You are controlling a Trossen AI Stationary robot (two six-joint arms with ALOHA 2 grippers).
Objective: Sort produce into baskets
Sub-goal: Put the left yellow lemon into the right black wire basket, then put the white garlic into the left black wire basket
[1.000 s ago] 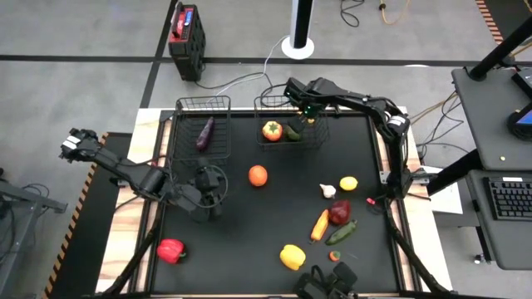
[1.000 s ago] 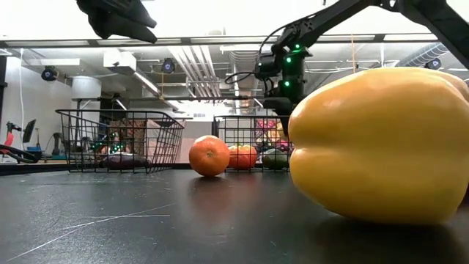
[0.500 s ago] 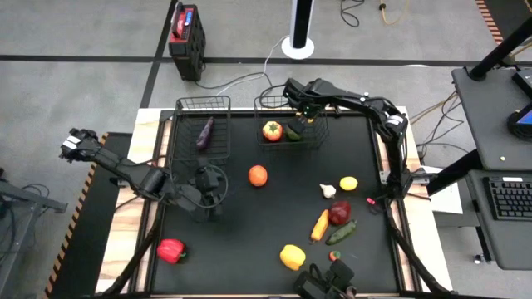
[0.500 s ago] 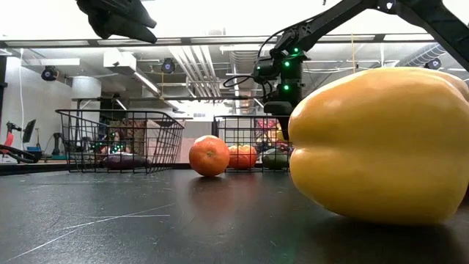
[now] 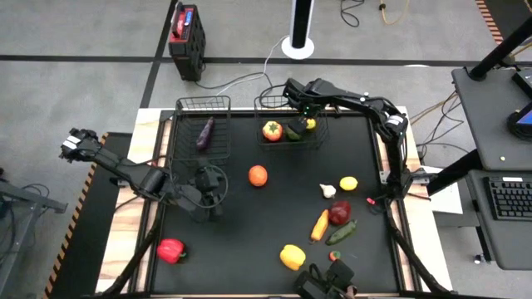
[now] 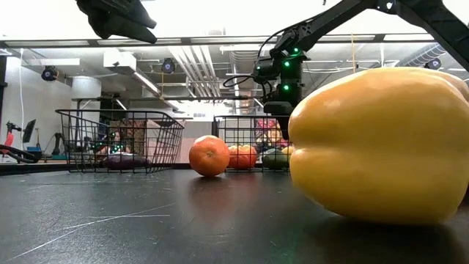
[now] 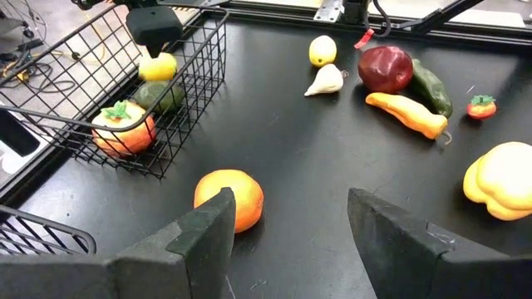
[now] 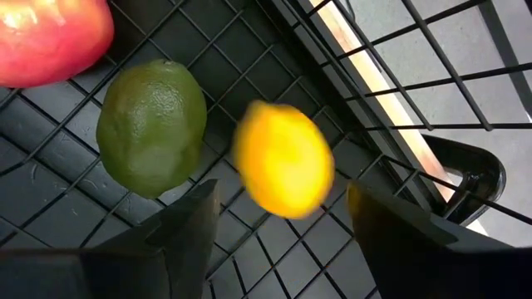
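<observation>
My right gripper [image 8: 283, 199] hangs open over the wider basket [image 5: 270, 104] at the far edge, fingers pointing down. A lemon [image 8: 283, 158] shows blurred below and between its fingers, touching neither; it is inside the basket [image 5: 310, 124] beside a green fruit [image 8: 151, 124] and a red-orange tomato [image 5: 272, 130]. The narrower basket [image 5: 204, 100] holds a purple eggplant [image 5: 204, 133]. My left gripper [image 7: 291, 208] hovers open above the table's left half, short of the orange [image 7: 230, 198].
Loose on the black mat lie garlic [image 5: 327, 191], a second lemon [image 5: 348, 183], a dark red fruit [image 5: 339, 212], a long orange pepper, a green vegetable [image 5: 341, 232], a yellow pepper [image 5: 292, 257] and a red pepper [image 5: 170, 250].
A lemon has dropped out from under my right gripper into the wider basket, where it now shows next to the green fruit. The gripper has stayed over the basket's right end.
</observation>
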